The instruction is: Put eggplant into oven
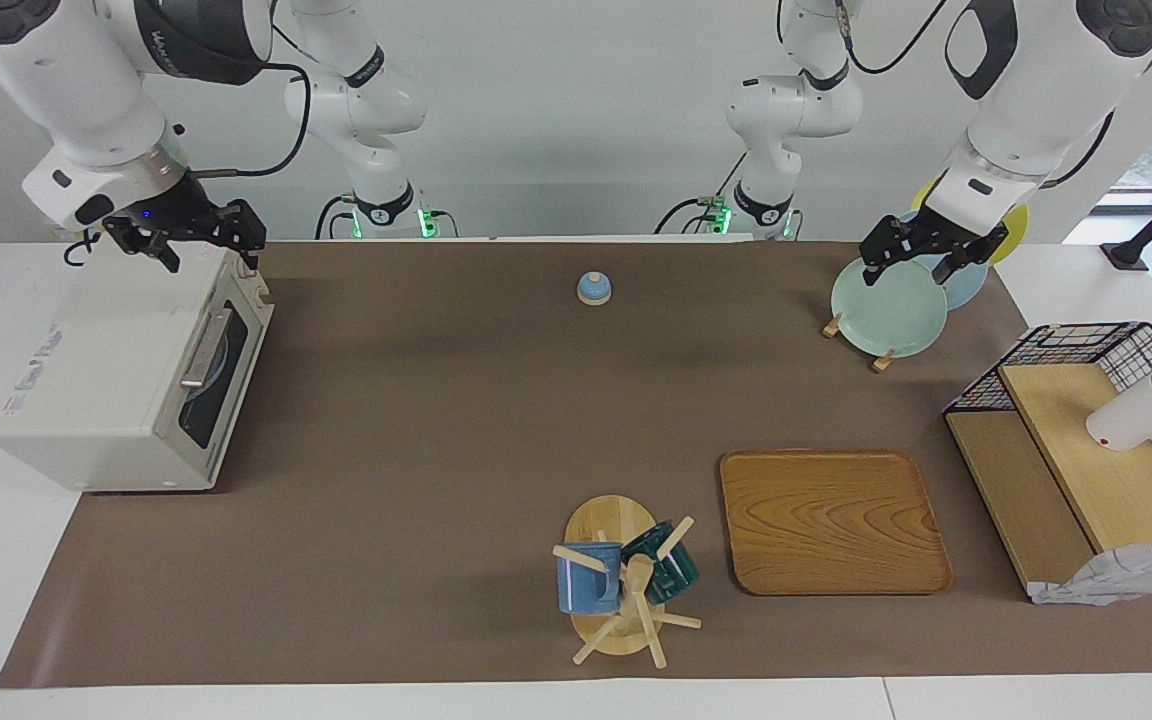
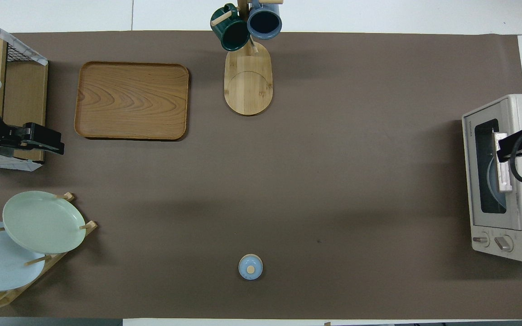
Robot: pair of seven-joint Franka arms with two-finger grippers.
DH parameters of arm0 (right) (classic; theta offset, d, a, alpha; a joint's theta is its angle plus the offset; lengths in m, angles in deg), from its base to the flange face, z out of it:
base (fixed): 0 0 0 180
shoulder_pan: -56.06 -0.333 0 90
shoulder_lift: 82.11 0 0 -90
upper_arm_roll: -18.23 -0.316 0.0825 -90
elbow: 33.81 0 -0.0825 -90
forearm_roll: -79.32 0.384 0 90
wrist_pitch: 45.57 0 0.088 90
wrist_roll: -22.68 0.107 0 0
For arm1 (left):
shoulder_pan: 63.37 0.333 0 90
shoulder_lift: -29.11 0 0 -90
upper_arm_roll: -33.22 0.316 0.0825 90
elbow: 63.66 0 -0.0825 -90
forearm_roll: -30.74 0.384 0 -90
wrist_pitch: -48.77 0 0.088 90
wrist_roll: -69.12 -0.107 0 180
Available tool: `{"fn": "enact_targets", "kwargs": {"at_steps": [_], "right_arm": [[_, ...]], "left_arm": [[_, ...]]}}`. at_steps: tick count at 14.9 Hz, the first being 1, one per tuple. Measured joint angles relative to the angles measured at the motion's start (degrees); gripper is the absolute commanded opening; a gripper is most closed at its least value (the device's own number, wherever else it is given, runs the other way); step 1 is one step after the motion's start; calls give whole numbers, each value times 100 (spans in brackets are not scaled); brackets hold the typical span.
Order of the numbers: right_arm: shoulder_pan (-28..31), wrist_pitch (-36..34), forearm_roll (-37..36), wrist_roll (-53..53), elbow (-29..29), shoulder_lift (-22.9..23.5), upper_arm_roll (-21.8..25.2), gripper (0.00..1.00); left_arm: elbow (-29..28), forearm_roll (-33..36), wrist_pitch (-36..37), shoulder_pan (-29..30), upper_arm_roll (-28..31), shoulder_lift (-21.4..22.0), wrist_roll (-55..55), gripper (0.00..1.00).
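Note:
The eggplant does not show in either view. The off-white toaster oven stands at the right arm's end of the table with its dark glass door shut; it also shows in the overhead view. A pale round shape shows through the glass. My right gripper hangs open and empty over the oven's top edge above the door, and the overhead view shows it over the door handle. My left gripper hangs open and empty near the plate rack, and it also shows in the overhead view.
A wooden tray and a mug tree with a blue and a green mug stand farthest from the robots. A plate rack with a green plate, a small blue knobbed lid and a black wire basket with wooden shelves are also here.

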Motion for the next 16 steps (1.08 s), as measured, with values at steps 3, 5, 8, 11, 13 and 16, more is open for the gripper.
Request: {"fn": "enact_targets", "kwargs": {"at_steps": [3,5,8,11,13,16], "right_arm": [[-14,51,0,60,0,-2,7,100],[-35,97,2,125,1,-3,4,100],[-38,115,169,150,4,-38,7,100],[-9,120,339,166,4,-68,38,100],[53,142,344,166,4,-69,65,100],[117,174,348,166,5,-69,76,100]], "left_arm": [[0,0,0,0,0,0,0,100],[0,0,0,0,0,0,0,100],[0,0,0,0,0,0,0,100],[0,0,0,0,0,0,0,100],[0,0,0,0,0,0,0,100],[0,0,0,0,0,0,0,100]]}}
